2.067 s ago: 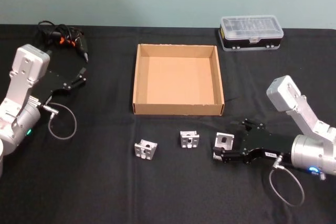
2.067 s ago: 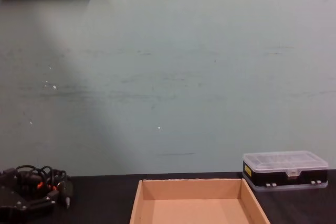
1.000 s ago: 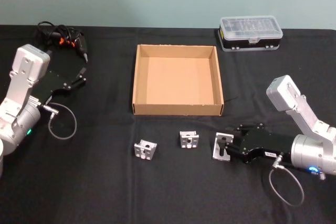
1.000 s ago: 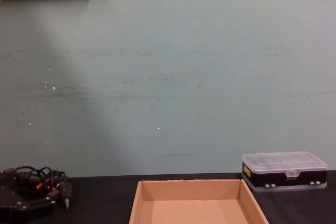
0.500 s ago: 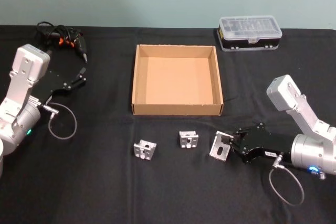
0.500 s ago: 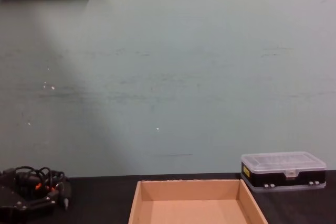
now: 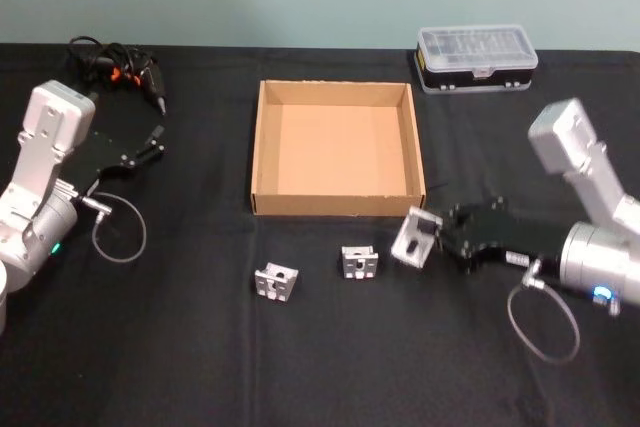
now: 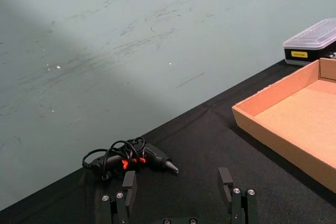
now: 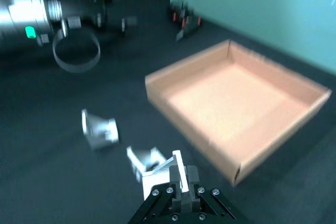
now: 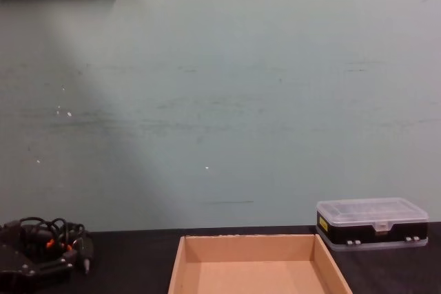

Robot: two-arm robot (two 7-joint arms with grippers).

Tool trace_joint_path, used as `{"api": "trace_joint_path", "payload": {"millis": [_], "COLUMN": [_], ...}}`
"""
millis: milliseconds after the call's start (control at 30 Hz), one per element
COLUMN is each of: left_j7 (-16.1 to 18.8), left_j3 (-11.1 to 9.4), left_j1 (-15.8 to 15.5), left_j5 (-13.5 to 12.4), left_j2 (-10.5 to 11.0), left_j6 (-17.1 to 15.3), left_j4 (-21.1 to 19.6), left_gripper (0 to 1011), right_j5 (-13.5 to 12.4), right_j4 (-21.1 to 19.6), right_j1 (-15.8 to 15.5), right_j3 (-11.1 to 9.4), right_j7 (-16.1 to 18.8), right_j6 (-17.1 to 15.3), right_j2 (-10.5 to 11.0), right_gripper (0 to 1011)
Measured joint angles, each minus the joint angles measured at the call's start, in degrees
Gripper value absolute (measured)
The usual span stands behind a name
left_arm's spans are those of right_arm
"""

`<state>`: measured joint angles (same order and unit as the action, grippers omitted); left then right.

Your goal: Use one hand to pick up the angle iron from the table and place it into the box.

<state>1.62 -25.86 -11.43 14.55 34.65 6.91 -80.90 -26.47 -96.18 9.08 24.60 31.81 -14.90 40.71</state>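
Lab bench: black table [image 7: 320, 367], parts case [image 7: 477, 59]

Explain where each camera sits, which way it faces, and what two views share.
Head: from the head, down at the table and box; left gripper open, right gripper holds an angle iron.
Left wrist: from the left arm, across the table to the wall; its gripper shows.
Right wrist: from the right arm, toward the box; its gripper shows.
Chest: low, facing the wall.
Chest and left wrist share the clear-lidded case.

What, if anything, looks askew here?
Nothing odd. The right end effector holds one angle iron, tilted, by the box's front right corner; two more irons sit on the table; the left end effector is parked far left.
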Motion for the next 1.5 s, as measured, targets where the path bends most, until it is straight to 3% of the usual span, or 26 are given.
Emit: {"api": "trace_joint_path", "payload": {"millis": [133, 267, 433, 667, 900, 933, 1167, 1500], "left_j7": [0.0, 0.0, 0.0, 0.0, 0.0, 0.0, 0.0, 0.0], "left_j3": [0.0, 0.0, 0.0, 0.0, 0.0, 0.0, 0.0, 0.0], "left_j1": [0.0, 0.0, 0.0, 0.0, 0.0, 0.0, 0.0, 0.0], "left_j5": [0.0, 0.0, 0.0, 0.0, 0.0, 0.0, 0.0, 0.0], "left_j2": [0.0, 0.0, 0.0, 0.0, 0.0, 0.0, 0.0, 0.0], "left_j6": [0.0, 0.0, 0.0, 0.0, 0.0, 0.0, 0.0, 0.0], "left_j4": [0.0, 0.0, 0.0, 0.0, 0.0, 0.0, 0.0, 0.0], "left_gripper": [1011, 1011, 1011, 1011, 1011, 1011, 1011, 1011], "right_j5": [-2.2, -3.6, -1.4, 3.2, 6.8, 6.8, 9.8, 12.5], "right_j4": [-1.9, -2.6, 0.1, 9.3, 19.9, 19.9, 29.7, 37.6], "right_j1": [1.4, 4.7, 12.3, 22.5, 28.6, 28.6, 32.5, 34.6], "right_j3": [-1.4, -1.7, 1.1, 5.7, 8.6, 8.6, 10.9, 12.6], "right_j7": [-0.8, -2.4, -5.0, -7.4, -8.9, -8.9, -9.5, -9.2], "right_j6": [-0.8, -3.0, -6.5, -11.2, -14.4, -14.4, -14.5, -12.8], "right_j2": [-0.7, -2.2, -5.3, -12.1, -18.2, -18.2, -23.5, -27.8], "right_gripper": [88, 90, 88, 88, 88, 88, 88, 88]}}
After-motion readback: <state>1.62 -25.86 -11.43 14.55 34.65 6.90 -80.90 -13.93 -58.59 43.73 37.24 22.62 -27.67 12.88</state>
